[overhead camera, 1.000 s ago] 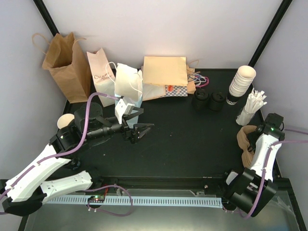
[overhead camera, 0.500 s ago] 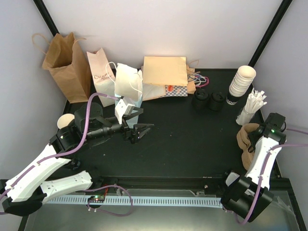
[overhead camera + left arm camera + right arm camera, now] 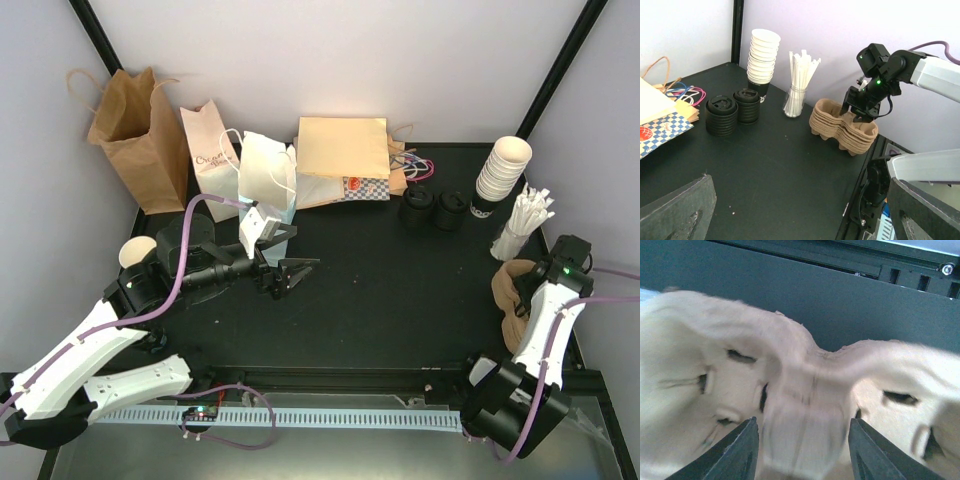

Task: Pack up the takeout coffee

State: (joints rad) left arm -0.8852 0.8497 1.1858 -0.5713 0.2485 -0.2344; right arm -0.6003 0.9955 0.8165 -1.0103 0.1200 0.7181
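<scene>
No lidded takeout coffee shows plainly. A cream round cup top [image 3: 134,252] sits by my left arm, partly hidden, with no lid visible. My left gripper [image 3: 300,267] is open and empty, high over the mat near a white bag [image 3: 266,172]; in its wrist view [image 3: 800,220] only the two fingers' dark ends show. My right gripper [image 3: 524,286] is open and straddles the middle ridge of a stack of brown pulp cup carriers [image 3: 508,295], which also shows in the left wrist view [image 3: 840,130] and, blurred, in the right wrist view [image 3: 800,390]. Its fingers [image 3: 735,452] stand apart on either side.
At the back stand a brown bag [image 3: 135,135], a pink-print bag [image 3: 212,150] and flat bags [image 3: 345,150]. Two stacks of black lids [image 3: 432,210], a tall stack of bare cups [image 3: 503,170] and straws [image 3: 525,222] stand at back right. The carriers lie by the table's right edge.
My right wrist has stayed in place over the carrier stack. The left arm has not moved.
</scene>
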